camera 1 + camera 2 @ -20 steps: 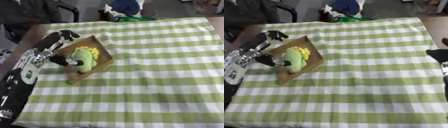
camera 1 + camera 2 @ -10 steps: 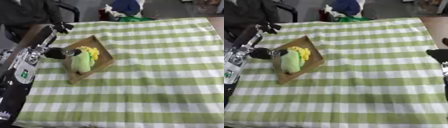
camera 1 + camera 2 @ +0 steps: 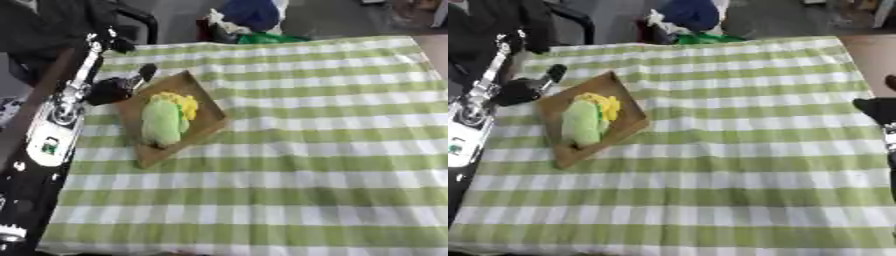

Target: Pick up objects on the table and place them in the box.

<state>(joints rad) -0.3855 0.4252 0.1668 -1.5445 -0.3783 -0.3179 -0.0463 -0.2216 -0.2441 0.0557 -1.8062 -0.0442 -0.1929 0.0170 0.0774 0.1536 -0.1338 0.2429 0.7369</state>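
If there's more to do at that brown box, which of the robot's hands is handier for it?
Probably the left. The left hand hangs right at the box's far left edge, and the green object and yellow object lie in the middle of the box. The right hand is at the table's far right edge.

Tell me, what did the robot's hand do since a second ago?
The left hand was down on the green and yellow things in the box; it has let go and pulled back to the box's far left corner. The green thing now lies lengthwise beside the yellow one. The box stayed put on the checked cloth, and the right hand stayed at the right edge.
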